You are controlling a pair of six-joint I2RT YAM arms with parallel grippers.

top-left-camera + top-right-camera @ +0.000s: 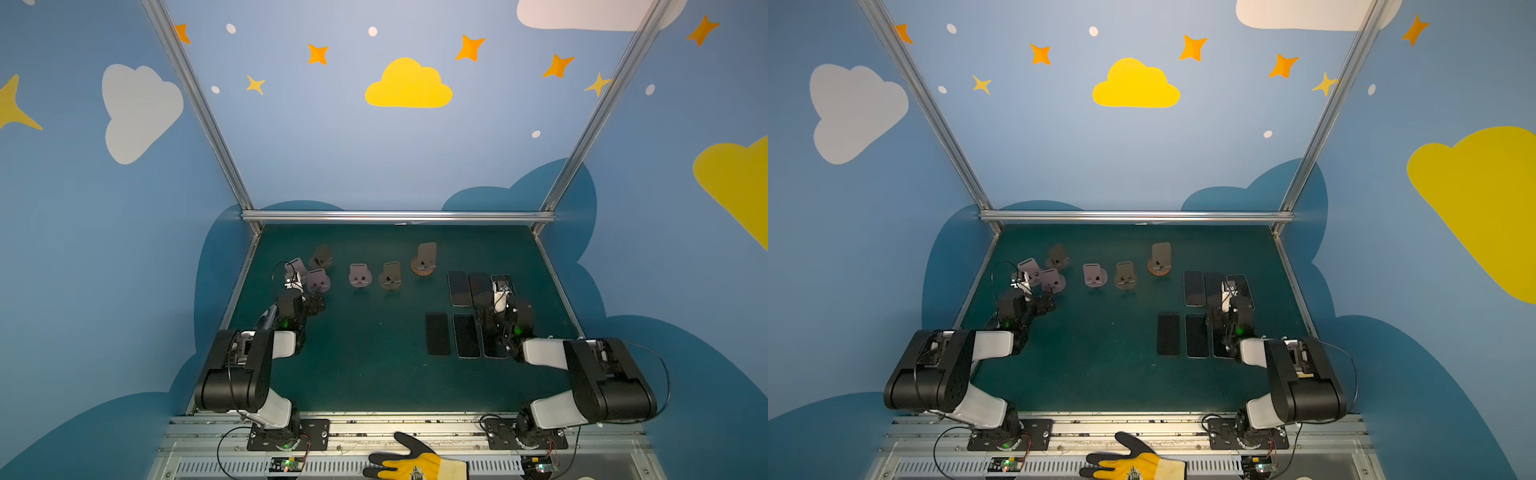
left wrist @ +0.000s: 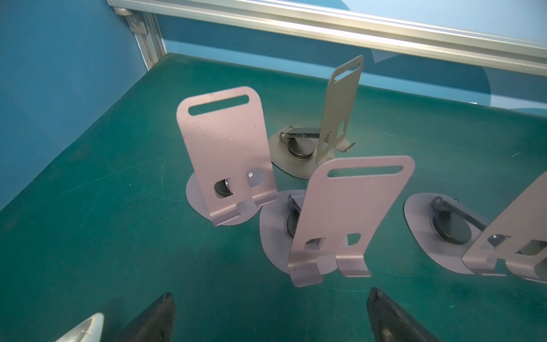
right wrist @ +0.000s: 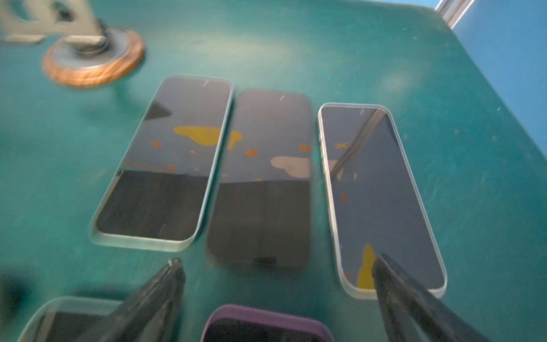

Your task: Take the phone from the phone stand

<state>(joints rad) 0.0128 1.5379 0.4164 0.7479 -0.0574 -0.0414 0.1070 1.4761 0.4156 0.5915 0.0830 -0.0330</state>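
Lilac, at left: found phone stands (image 2: 225, 148) there, left gripper (image 2: 270, 294) just before them, spread wide, holding nothing. Farther right, found phones (image 3: 260, 177) flat on green mat (image 3: 325, 44), off the stands, right gripper (image 3: 278, 260) above, likewise spread wide.

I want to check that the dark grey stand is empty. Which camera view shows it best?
The left wrist view: the dark grey stand is close, sharp and whole, with no phone on it. In both top views the stand is small and dim. The right wrist view does not show it.
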